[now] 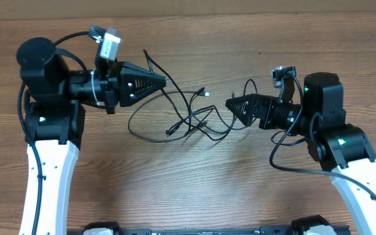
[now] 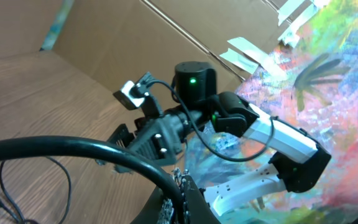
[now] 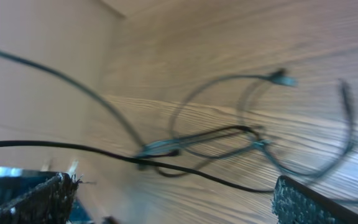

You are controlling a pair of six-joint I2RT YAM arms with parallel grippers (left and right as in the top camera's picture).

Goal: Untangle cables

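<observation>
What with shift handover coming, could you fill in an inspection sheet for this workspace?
Surface: wood-grain table, no marks seen.
Job's things: thin black cables, tangled mid-table between both claws.
Clutter: nothing seen.
Grippers: left claw shut on a strand; right claw open, a strand crossing between its jaws, not gripped.
Cables: thicker arm wiring hangs in loose loops.
Surroundings: cardboard wall behind the table.

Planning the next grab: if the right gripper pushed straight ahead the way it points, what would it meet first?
Probably the cables: a strand crosses right between the open fingers of the right gripper; depth is blurred.
</observation>
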